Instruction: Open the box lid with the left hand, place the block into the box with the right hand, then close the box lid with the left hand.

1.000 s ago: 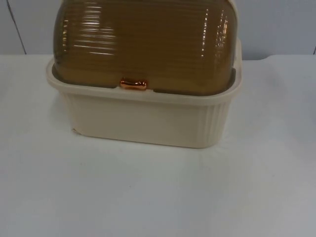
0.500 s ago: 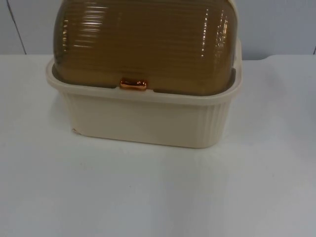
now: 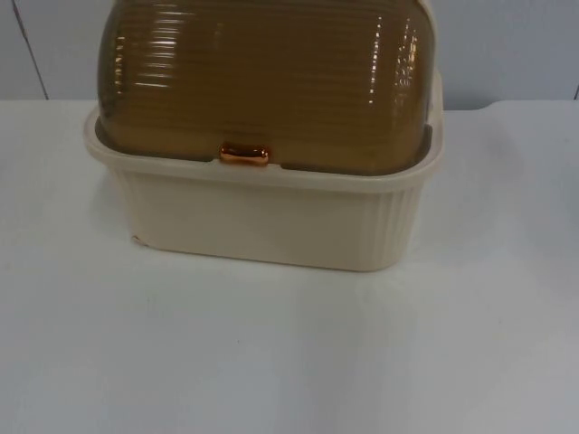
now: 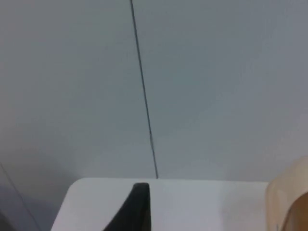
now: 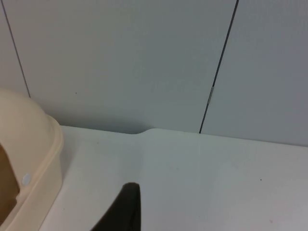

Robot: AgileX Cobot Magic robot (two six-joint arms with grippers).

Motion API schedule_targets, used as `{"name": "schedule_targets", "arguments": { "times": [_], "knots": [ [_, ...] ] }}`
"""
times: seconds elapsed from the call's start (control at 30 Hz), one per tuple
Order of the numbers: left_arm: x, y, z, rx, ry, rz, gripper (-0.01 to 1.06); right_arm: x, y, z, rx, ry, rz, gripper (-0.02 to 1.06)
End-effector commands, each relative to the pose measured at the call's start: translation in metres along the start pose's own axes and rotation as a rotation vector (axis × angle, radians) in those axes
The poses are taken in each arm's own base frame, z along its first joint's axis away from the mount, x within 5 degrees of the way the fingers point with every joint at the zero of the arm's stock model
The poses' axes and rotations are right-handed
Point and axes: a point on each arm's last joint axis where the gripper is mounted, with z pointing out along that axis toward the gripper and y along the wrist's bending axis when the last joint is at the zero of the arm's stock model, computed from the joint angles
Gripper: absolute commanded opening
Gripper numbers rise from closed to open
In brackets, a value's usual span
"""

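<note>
Grey partition wall [image 3: 507, 45] ran along the back, with the white table [image 3: 289, 362] stopping right at it. Starting from the hands: the left gripper [image 4: 137, 211] showed up as one black fingertip hanging over the table edge near the wall, so whether its fingers were apart or together I honestly couldn't tell. Same deal with the right gripper [image 5: 126, 209], one dark fingertip above the table, spread unknown. Both arms were off to their own sides, the right one waiting and the left still moving slowly, with a bit of cream plastic visible beside each.

That cream plastic was the box [image 3: 262, 221], a ribbed bread-bin style tub sitting mid-table close to the wall. Its lid [image 3: 262, 81] was a domed, ridged, brown see-through roll-top, fully down, so step one hadn't happened yet by the look of it. No block was anywhere I could make out.

Handling guess: it all looked like thin, stiff, light plastic, glossy enough to be slippery. The dome itself seemed a bad place to pinch, too wide and smooth. The obvious grab point was the small copper handle [image 3: 244, 155] at the lid's front lip, sitting just above the rim. Pinching or hooking that and pushing up and back seemed right, though a tub this light might slide along instead of opening.
</note>
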Motion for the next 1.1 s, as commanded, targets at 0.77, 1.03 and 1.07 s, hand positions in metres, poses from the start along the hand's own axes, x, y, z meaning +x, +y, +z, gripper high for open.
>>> {"name": "schedule_targets", "arguments": {
  "times": [0.77, 1.03, 1.07],
  "knots": [
    [-0.022, 0.015, -0.065, 0.024, -0.218, -0.059, 1.05, -0.013, -0.001, -0.080, 0.026, -0.287, 0.092, 1.05],
    [-0.029, 0.036, -0.147, -0.003, -0.460, 0.017, 1.05, -0.005, -0.001, -0.147, 0.066, -0.489, 0.049, 1.05],
    [-0.028, 0.041, -0.164, -0.012, -0.494, 0.006, 1.05, -0.003, -0.001, -0.160, 0.076, -0.532, 0.029, 1.05]
  ]
}}
